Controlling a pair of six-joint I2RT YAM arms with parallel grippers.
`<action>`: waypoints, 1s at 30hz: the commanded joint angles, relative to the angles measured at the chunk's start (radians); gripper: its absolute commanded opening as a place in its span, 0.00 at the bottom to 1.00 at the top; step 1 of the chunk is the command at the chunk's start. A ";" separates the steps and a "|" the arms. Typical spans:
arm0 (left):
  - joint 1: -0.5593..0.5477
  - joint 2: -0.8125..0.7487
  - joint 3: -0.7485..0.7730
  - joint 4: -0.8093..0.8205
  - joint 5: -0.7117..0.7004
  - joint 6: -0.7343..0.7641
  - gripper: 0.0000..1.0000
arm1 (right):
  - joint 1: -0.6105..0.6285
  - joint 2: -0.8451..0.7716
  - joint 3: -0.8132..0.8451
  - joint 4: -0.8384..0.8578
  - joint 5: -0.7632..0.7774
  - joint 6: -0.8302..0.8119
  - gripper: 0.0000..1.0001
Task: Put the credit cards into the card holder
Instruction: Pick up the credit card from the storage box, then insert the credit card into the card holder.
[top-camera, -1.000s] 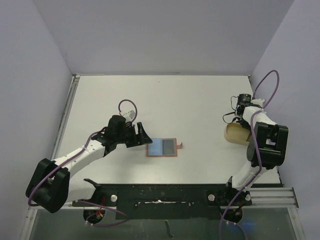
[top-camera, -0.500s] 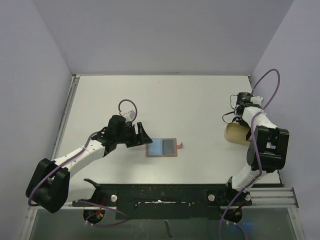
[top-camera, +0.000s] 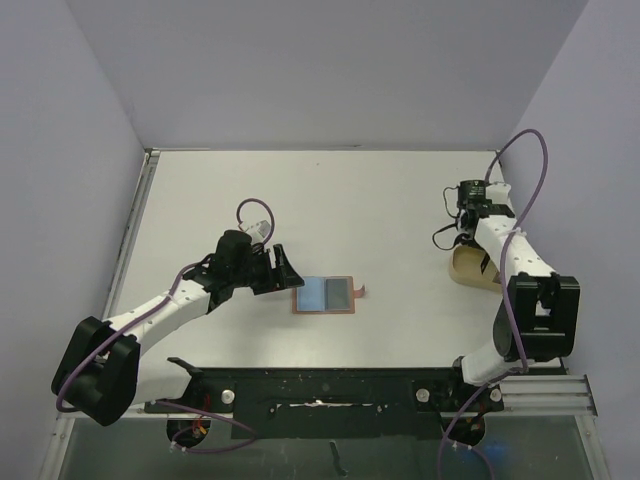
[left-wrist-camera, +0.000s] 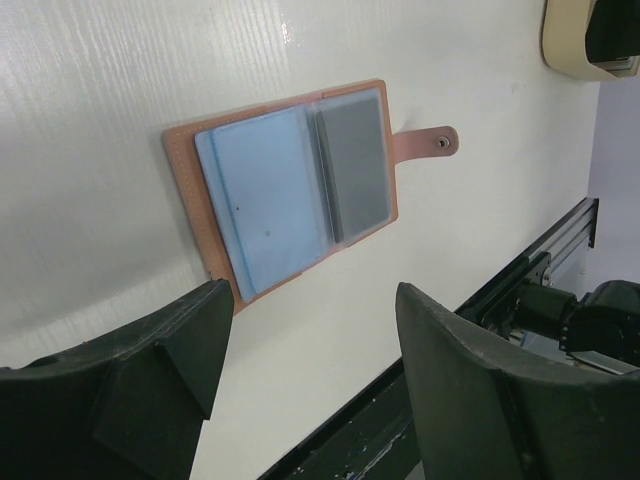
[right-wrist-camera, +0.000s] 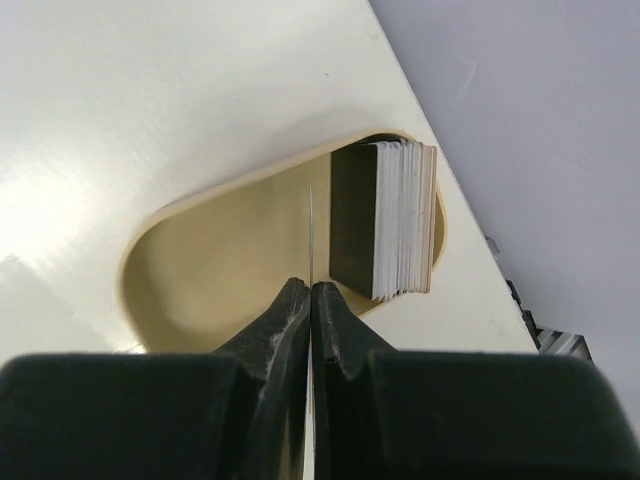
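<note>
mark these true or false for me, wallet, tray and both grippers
1. The card holder lies open on the table. True.
2. The left gripper is clamped on the card holder. False: it is open, beside the holder, holding nothing.
3. The right gripper pinches a thin card over the tan tray. True.
4. The tan tray holds nothing. False: a stack of cards stands in it.
5. Both holder pockets are bare. False: a blue card and a grey card sit in them.
</note>
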 joint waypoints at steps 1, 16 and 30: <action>0.005 0.012 0.028 0.001 -0.029 0.006 0.63 | 0.082 -0.120 0.064 -0.065 0.008 0.031 0.00; 0.005 0.079 -0.015 0.097 -0.043 -0.025 0.00 | 0.420 -0.430 -0.095 0.121 -0.433 0.136 0.00; 0.005 0.190 -0.094 0.285 0.070 -0.096 0.00 | 0.652 -0.348 -0.227 0.419 -0.725 0.310 0.00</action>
